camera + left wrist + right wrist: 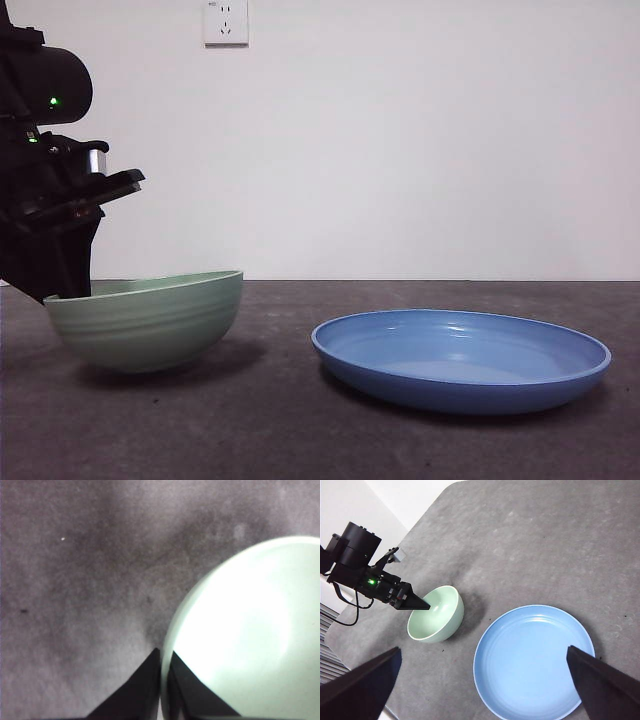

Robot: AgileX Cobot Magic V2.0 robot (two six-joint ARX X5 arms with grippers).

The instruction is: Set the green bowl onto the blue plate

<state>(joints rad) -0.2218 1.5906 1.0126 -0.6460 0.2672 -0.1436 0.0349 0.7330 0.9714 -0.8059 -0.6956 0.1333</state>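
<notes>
The green bowl (150, 320) is at the left of the grey table, tilted, with its right rim higher. It also shows in the left wrist view (250, 630) and the right wrist view (437, 615). My left gripper (163, 652) is shut on the bowl's left rim, one jaw inside and one outside; it shows at the left edge of the front view (60, 285) and in the right wrist view (420, 604). The blue plate (460, 360) lies flat and empty to the right of the bowl, apart from it (535, 660). My right gripper (484, 649) is open and empty, high above the plate.
The grey table (300, 430) ends at a white wall with a socket (225, 20). The table's edge runs well behind the bowl in the right wrist view (350, 630). A gap of bare table lies between the bowl and the plate.
</notes>
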